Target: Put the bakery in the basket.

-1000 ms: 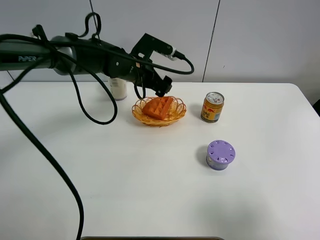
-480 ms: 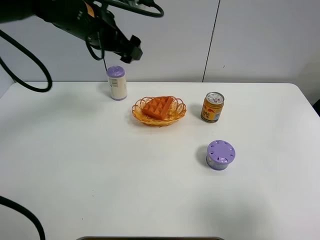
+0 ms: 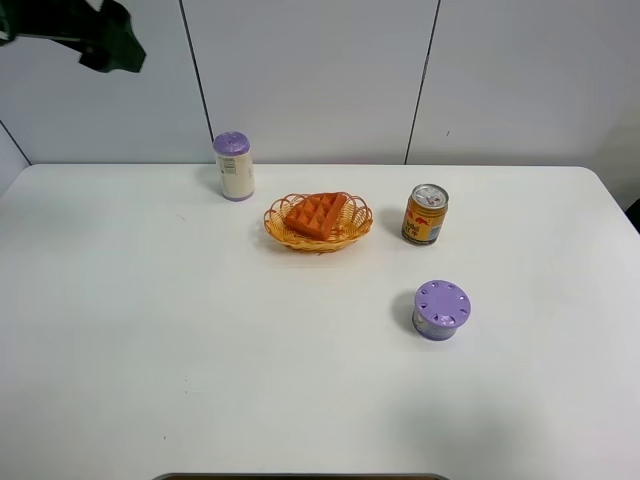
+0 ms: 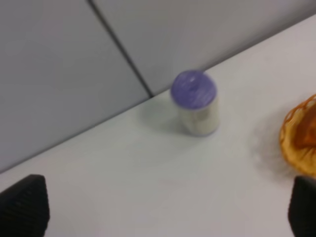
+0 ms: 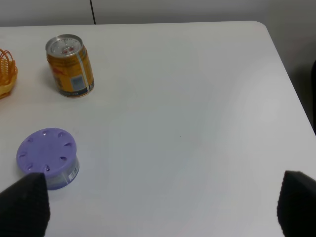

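The orange-brown waffle wedge point(image 3: 317, 213) lies inside the oval wicker basket point(image 3: 276, 228) at the back middle of the white table. My left gripper point(image 3: 110, 47) is high up at the far top left, well away from the basket, open and empty. In the left wrist view its two dark fingertips point(image 4: 23, 205) stand wide apart, and the basket's edge point(image 4: 298, 145) shows blurred. My right gripper point(image 5: 160, 207) is open and empty above the table's right part; it does not show in the exterior view. The basket's rim point(image 5: 6, 74) shows there.
A purple-capped white bottle point(image 3: 233, 166) stands left of the basket, also in the left wrist view point(image 4: 195, 108). A yellow drink can point(image 3: 425, 214) point(image 5: 70, 65) stands right of it. A round purple-lidded tin point(image 3: 441, 309) point(image 5: 48, 158) sits nearer the front right.
My left arm has risen from beside the basket and swung up and left to the picture's top left corner. The waffle stays in the basket.
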`<state>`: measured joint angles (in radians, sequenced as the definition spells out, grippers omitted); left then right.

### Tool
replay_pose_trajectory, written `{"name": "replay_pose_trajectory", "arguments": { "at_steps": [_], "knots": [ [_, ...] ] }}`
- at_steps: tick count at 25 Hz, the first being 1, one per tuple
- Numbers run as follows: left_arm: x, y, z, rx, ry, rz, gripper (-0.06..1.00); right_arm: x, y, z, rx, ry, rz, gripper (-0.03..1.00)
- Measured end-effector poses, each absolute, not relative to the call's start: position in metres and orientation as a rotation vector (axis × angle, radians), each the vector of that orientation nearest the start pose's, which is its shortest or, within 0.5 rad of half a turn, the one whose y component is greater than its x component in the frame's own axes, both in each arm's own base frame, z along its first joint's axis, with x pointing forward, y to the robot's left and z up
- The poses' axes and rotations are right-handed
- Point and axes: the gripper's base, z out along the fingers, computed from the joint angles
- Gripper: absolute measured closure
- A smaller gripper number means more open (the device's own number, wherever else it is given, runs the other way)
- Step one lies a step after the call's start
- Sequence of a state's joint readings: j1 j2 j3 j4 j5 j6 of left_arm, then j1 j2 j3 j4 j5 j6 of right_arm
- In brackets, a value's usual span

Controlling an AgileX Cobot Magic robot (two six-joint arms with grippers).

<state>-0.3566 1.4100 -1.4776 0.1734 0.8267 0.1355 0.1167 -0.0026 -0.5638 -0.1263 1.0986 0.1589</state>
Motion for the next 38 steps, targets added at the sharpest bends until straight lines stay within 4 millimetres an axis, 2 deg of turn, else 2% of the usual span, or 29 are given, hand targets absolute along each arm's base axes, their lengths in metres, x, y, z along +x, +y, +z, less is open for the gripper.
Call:
{"name": "replay_pose_trajectory", "arguments": {
  "at_steps": [9, 16, 23, 32, 35, 38],
  "knots": [
    [0.236, -0.043, 0.453, 0.444, 2.169, 0.18, -0.04, -0.014, -0.012, 0.292, 0.056, 2.009, 0.026, 0.06],
    [0.183, -0.017, 0.474, 0.365, 2.169, 0.263, -0.04, -0.014, -0.012, 0.292, 0.056, 2.009, 0.026, 0.06],
    [0.134, -0.004, 0.489, 0.321, 2.127, 0.283, -0.04, -0.014, -0.012, 0.292, 0.056, 2.009, 0.026, 0.06],
    [0.063, 0.01, 0.508, 0.23, 1.947, 0.242, -0.04, -0.014, -0.012, 0.292, 0.056, 2.009, 0.026, 0.06],
    [0.036, 0.015, 0.511, 0.203, 1.881, 0.23, -0.04, -0.014, -0.012, 0.292, 0.056, 2.009, 0.026, 0.06],
    [0.016, 0.018, 0.503, 0.173, 1.853, 0.201, -0.04, -0.014, -0.012, 0.292, 0.056, 2.009, 0.026, 0.06]
  ]
}}
